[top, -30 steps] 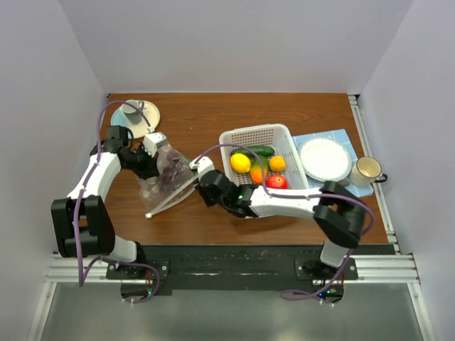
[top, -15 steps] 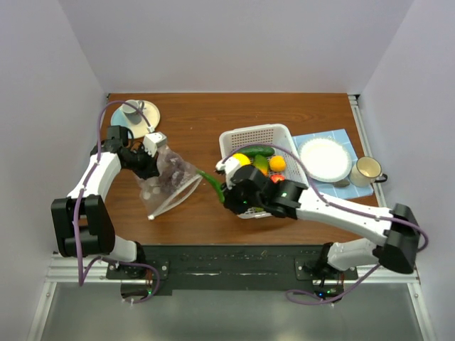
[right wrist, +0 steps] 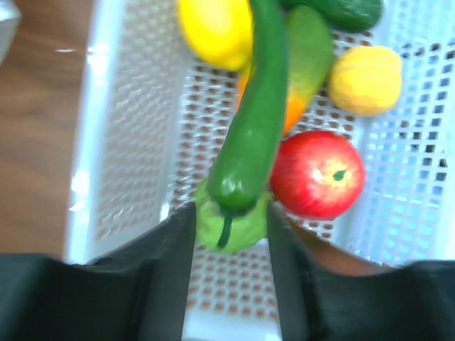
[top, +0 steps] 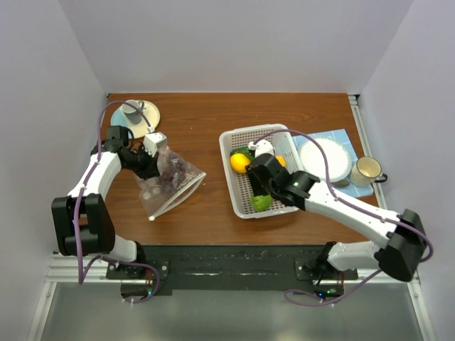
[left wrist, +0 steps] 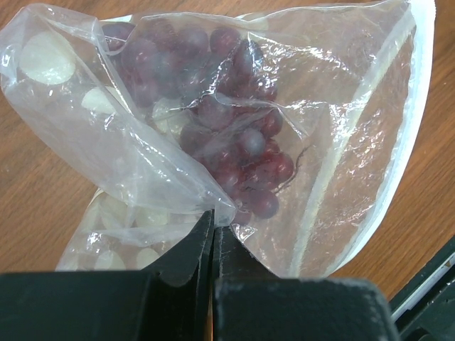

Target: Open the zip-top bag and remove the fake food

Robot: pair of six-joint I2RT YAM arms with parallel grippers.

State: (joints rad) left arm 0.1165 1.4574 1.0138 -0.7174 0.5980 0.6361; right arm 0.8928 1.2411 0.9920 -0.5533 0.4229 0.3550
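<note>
Swinging away from the bag, the right arm now hangs over the white basket (top: 245, 135). Its fingers (right wrist: 170, 270) look to be opening at the dark green stem end of a long green vegetable (right wrist: 252, 135), though blur makes that hard to swear to. The vegetable reaches past the lemon (right wrist: 213, 28) and red fruit (right wrist: 316, 174) in the basket. Left of the basket, the left fingers (left wrist: 185, 263) pinch a fold of the zip-top bag (left wrist: 341, 142), which has purple grapes (left wrist: 242, 142) inside, on the counter (top: 206, 114).
</note>
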